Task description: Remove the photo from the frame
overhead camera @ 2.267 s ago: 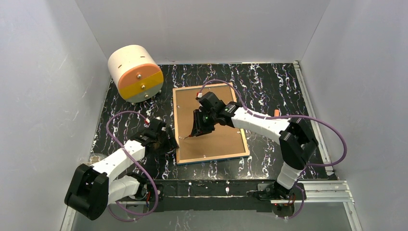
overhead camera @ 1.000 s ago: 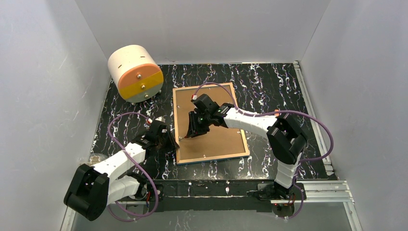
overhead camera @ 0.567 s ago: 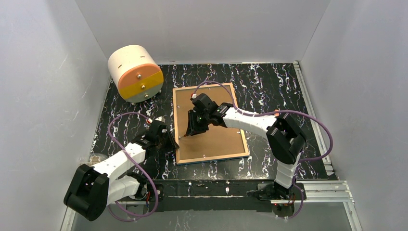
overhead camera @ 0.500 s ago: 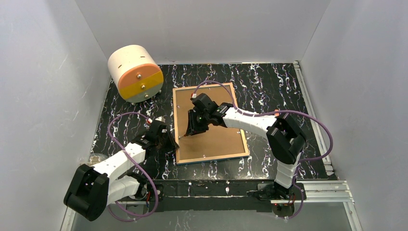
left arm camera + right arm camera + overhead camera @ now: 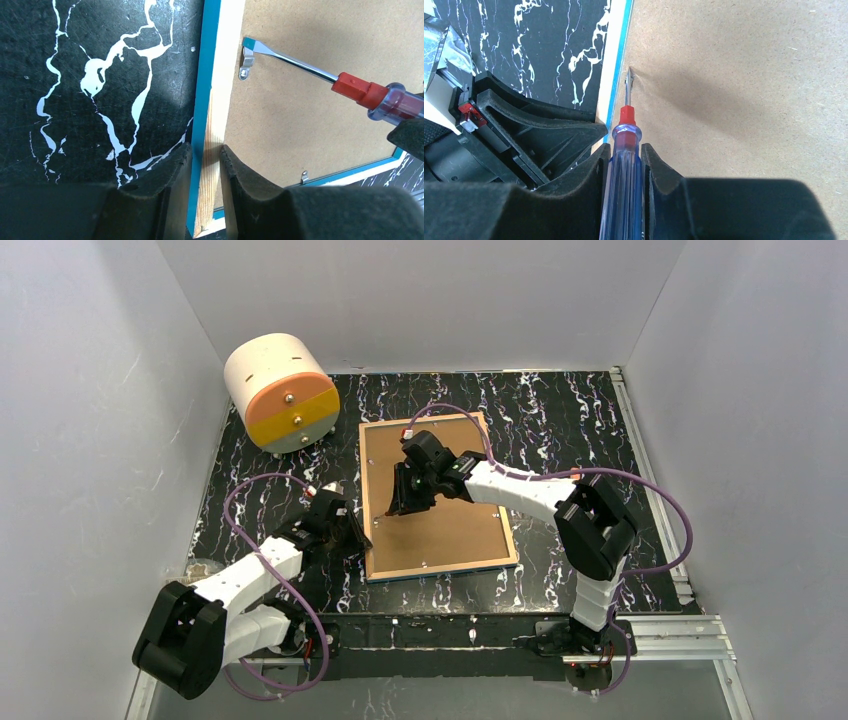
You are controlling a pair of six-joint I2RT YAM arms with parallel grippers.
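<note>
The frame (image 5: 366, 502) lies face down on the black marbled table, its brown backing board (image 5: 450, 530) up. The photo is hidden under that board. My left gripper (image 5: 352, 532) is shut on the frame's left rail (image 5: 215, 95), one finger on the blue outer side and one on the inner wooden side (image 5: 206, 150). My right gripper (image 5: 402, 502) is shut on a screwdriver (image 5: 623, 175) with a clear blue handle and red collar. Its blade tip rests at a small metal clip (image 5: 245, 61) on the board's left edge, which the right wrist view shows too (image 5: 629, 75).
A white drum with an orange and yellow face (image 5: 280, 392) stands at the back left. A second metal clip (image 5: 303, 176) sits on the frame's near rail. A metal rail (image 5: 650, 490) runs along the table's right side. White walls close in all round.
My right gripper has shifted a little toward the far side along the frame's left edge, taking the screwdriver with it. The left gripper has closed on the rail.
</note>
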